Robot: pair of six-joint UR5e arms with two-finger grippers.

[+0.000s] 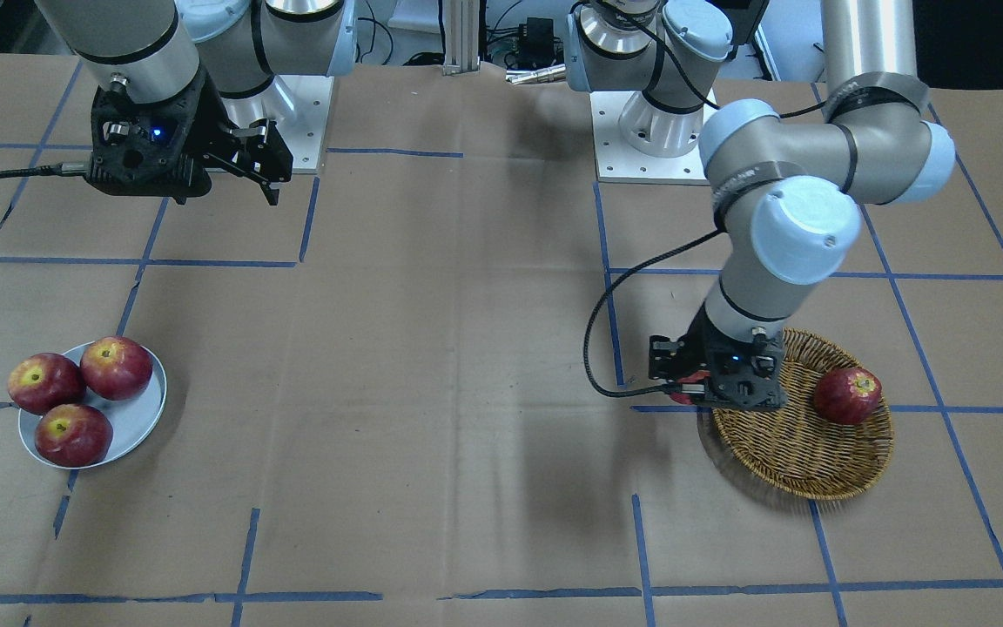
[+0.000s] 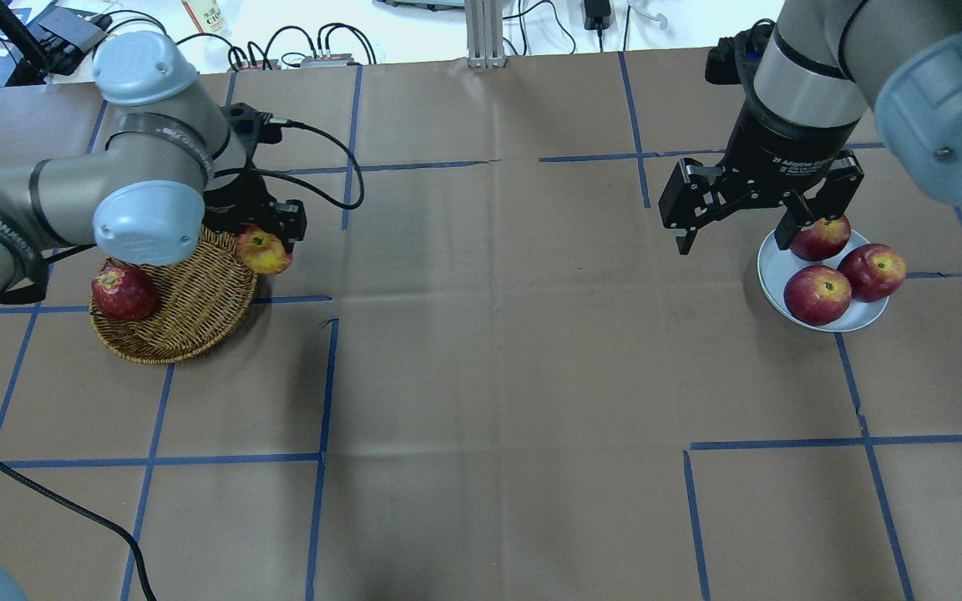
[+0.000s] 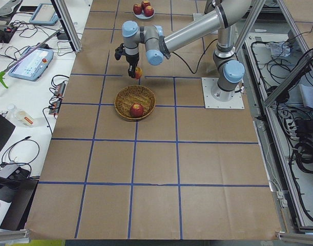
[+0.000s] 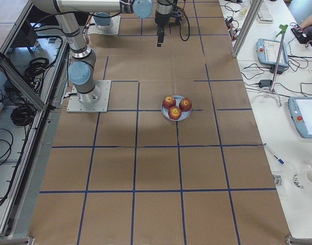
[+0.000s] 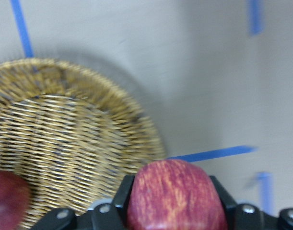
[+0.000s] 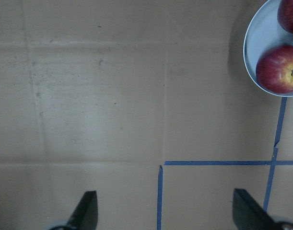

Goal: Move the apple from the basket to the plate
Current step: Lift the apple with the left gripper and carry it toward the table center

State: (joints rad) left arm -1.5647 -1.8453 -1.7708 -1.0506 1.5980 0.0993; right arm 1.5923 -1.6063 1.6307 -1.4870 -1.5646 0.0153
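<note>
Left gripper (image 2: 266,242) pinching the apple (image 5: 177,196) above the basket's (image 2: 189,325) edge; right gripper (image 2: 736,227) spread wide near the plate (image 2: 773,267).

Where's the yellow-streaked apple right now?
Overhead view, left side: the apple is clamped in the left gripper, raised over the basket rim nearest the table's middle; a darker apple lies in the basket.

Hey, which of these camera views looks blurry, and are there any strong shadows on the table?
Left wrist view: blurred, basket weave and blue tape smeared, apple soft. Right wrist view: sharp. Front-facing view: soft broad shadow on the table, darker one beside the basket.
</note>
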